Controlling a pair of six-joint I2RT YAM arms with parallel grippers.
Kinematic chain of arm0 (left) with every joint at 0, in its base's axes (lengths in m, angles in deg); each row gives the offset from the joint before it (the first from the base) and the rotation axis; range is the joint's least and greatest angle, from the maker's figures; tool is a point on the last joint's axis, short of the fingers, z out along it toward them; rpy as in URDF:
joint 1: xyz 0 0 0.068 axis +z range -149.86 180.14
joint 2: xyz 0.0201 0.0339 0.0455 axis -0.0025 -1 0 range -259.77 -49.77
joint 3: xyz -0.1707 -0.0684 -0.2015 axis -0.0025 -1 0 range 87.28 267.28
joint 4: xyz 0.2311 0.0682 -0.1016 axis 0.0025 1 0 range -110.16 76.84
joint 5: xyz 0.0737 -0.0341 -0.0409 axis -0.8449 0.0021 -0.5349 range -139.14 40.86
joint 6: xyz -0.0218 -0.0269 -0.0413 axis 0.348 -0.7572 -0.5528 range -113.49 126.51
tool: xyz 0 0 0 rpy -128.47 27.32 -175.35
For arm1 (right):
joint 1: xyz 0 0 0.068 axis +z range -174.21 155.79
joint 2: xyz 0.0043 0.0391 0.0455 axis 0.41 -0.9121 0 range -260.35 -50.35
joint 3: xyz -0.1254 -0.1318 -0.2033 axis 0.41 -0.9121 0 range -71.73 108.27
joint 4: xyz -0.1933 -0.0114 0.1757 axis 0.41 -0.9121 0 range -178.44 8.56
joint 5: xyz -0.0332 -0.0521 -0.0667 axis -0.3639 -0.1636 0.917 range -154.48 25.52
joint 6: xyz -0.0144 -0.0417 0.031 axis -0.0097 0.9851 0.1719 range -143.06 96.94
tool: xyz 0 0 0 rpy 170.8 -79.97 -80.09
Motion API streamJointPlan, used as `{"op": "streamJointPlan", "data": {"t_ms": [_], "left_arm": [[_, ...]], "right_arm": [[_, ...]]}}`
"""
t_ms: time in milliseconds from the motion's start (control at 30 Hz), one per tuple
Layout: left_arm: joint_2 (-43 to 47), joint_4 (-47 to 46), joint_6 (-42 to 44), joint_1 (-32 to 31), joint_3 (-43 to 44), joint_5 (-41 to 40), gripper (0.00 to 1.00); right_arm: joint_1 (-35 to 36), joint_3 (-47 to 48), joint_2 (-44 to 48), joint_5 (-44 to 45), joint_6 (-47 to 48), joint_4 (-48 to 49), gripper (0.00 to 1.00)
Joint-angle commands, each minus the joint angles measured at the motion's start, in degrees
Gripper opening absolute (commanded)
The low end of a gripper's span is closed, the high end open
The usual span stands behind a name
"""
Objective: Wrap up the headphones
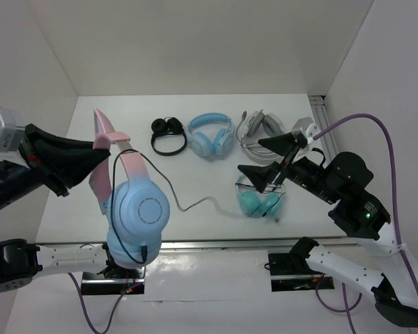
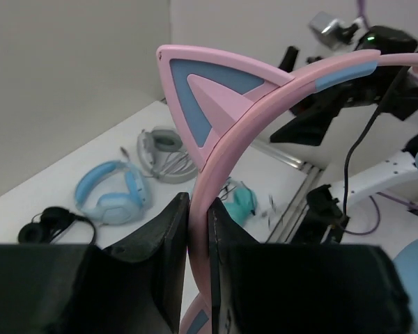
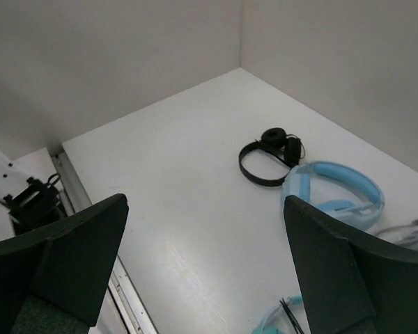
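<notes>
Left wrist view: my left gripper [image 2: 198, 209] is pressed tight on the pink headband of the headphones [image 2: 223, 90], just below one cat ear. I hold them raised off the table [image 1: 195, 174], left of the plain light blue pair [image 1: 210, 134] and nearer my bases, ear cups hanging low, the black cable [image 1: 168, 182] looping down. My right gripper [image 1: 252, 156] is spread wide with nothing in it, just right of that blue pair.

Left claw [image 2: 198, 209] pinched closed, raised high; right claw [image 1: 251, 156] spread wide
</notes>
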Motion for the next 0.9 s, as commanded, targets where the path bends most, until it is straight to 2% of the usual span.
{"op": "streamJointPlan", "data": {"t_ms": [0, 100, 233, 400, 600, 733, 867], "left_arm": [[-6.3, -2.41, -1.83, -0.15, 1.02, 9.08, 0.0], [-7.8, -1.88, -1.83, -0.15, -0.12, 12.24, 0.0], [-10.87, 0.48, -0.69, -0.15, 1.28, 17.6, 0.0], [-12.02, -0.38, -3.05, -0.15, 3.39, 12.72, 0.0], [-10.79, -3.99, -4.56, -0.15, 3.39, 12.34, 0.0], [-11.41, -3.99, -5.17, -0.15, 4.45, 12.86, 0.0], [-10.88, -6.28, -5.17, -0.15, 3.31, 13.4, 0.0]], "right_arm": [[-0.34, -2.76, -0.82, -11.29, 3.69, 4.34, 1.0], [-0.34, -4.53, 1.2, -15.69, 3.17, 7.6, 1.0], [-0.34, -2.25, 1.81, -15.61, 3.17, 6.47, 1.0], [-0.86, -0.3, 0.23, -24.49, 3.78, 2.94, 1.0], [-0.87, -5.06, 6.56, -19.84, 2.64, 7.69, 1.0], [-0.87, -5.4, 5.15, -25.0, 2.03, 6.55, 1.0], [-0.87, -11.28, 5.06, -30.99, -3.59, 15.4, 1.0]]}}
